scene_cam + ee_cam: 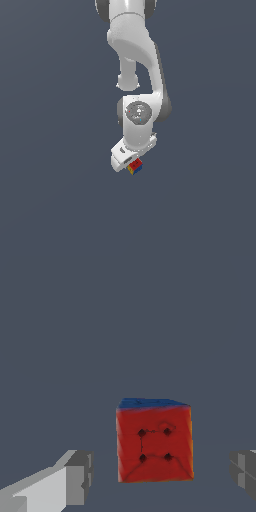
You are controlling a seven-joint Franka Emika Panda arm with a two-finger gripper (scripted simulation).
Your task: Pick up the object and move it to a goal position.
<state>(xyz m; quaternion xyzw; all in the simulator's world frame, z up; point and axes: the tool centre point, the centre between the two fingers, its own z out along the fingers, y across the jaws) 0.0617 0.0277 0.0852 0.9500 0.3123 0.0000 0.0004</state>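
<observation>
My gripper [159, 476] is open. In the wrist view my two fingers [77, 476] stand wide apart, and the cube [154, 440] sits between them. There is a gap on each side, so I am not touching it. The cube is closer to one finger than to the other.

That could be a problem. If I close now, the near finger may hit first and push the cube or turn it. The cube looks a bit twisted too, so a finger may press on an edge and the cube could slip out.

In the exterior view my hand [125, 156] hangs right over the cube [135, 167], and covers part of it. I cannot tell if I am low enough. One finger is cut off at the picture's edge. I see no mark for the goal anywhere.
</observation>
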